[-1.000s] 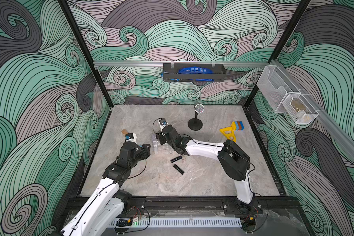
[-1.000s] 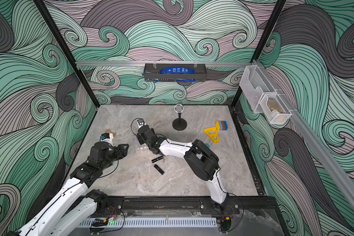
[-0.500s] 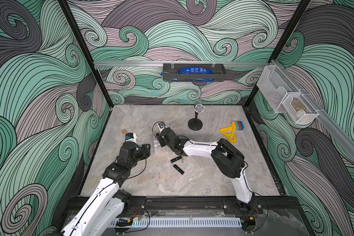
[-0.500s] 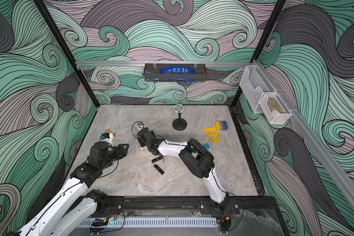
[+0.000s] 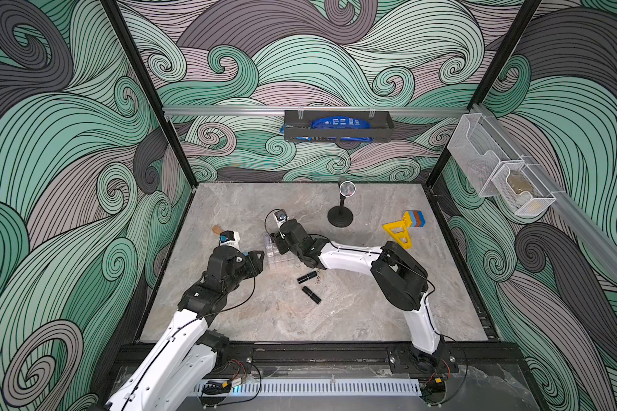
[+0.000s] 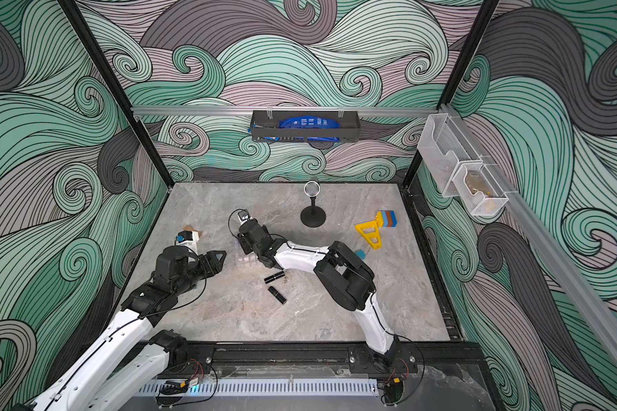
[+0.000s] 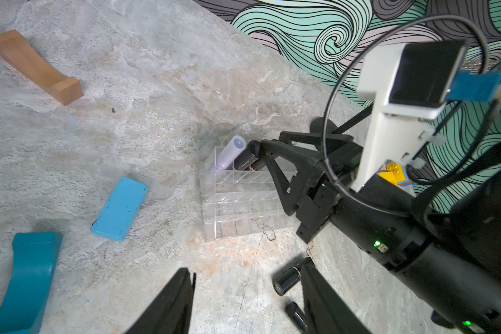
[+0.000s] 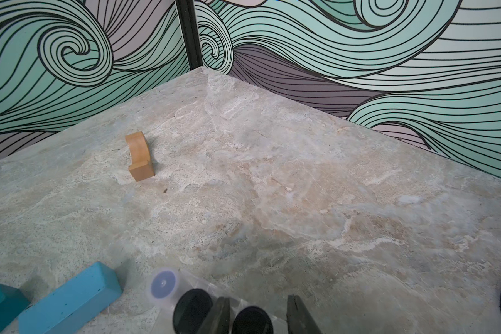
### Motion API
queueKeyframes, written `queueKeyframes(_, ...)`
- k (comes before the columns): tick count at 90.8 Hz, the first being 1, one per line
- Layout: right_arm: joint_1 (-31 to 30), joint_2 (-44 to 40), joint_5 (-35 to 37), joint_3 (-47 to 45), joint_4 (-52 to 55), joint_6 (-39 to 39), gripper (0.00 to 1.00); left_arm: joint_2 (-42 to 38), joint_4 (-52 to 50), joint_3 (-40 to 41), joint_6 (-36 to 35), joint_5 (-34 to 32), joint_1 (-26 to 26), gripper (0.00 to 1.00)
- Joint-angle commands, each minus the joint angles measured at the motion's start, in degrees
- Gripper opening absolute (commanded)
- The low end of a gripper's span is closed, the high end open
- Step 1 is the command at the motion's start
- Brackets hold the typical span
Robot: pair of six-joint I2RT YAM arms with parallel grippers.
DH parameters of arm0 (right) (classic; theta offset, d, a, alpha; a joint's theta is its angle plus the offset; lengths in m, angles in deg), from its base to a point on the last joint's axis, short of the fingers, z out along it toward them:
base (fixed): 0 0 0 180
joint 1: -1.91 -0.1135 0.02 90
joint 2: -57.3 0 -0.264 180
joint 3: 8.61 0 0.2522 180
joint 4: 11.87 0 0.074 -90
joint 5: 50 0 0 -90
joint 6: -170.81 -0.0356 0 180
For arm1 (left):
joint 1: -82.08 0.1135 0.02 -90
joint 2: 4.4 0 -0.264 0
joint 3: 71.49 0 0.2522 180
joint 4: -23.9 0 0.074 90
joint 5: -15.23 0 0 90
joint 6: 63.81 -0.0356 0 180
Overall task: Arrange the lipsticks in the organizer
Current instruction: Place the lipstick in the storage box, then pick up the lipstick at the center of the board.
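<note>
R fingers [image 8: 298, 318] half-hide lipstick [image 8: 252, 321] in organizer [image 7: 237, 208].

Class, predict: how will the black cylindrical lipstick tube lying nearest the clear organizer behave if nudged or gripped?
The black cylindrical lipstick tube lies on its side on the smooth tabletop, so a sideways nudge probably rolls it. Its glossy, rigid-looking shell may slip in a loose grip.
</note>
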State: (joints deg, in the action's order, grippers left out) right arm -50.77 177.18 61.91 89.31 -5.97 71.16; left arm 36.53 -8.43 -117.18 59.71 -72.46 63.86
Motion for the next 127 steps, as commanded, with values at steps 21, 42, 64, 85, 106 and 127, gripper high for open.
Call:
queueKeyframes(21,1.61,-22.13,-1.66,-9.1,1.27,-7.48,0.41,-0.35,-9.84,-10.21,-5.47,3.06,0.08,0.6)
queueKeyframes(42,1.78,-35.31,-7.34,-24.81,1.95,-16.48,0.41,0.03,-10.68,-7.84,-4.12,3.06,-3.53,0.6)
queueKeyframes(64,4.58,-44.86,-16.41,-35.48,10.61,-18.25,0.41,-0.37,-13.43,-7.31,-4.13,-6.25,-11.87,0.62)
queueKeyframes(85,3.31,-44.65,-21.92,-36.77,24.02,-15.78,0.57,-1.31,-15.64,-4.35,0.56,-11.33,-18.36,0.62)
queueKeyframes(106,1.23,-44.05,-21.89,-39.68,22.92,-17.07,0.58,-1.8,-15.96,-5.21,-0.79,-16.76,-19.42,0.63)
queueKeyframes(127,-3.06,-38.27,-19.29,-39.39,24.44,-17.38,0.6,-0.26,-20.48,-5.8,2.02,-14.87,-19.41,0.64)
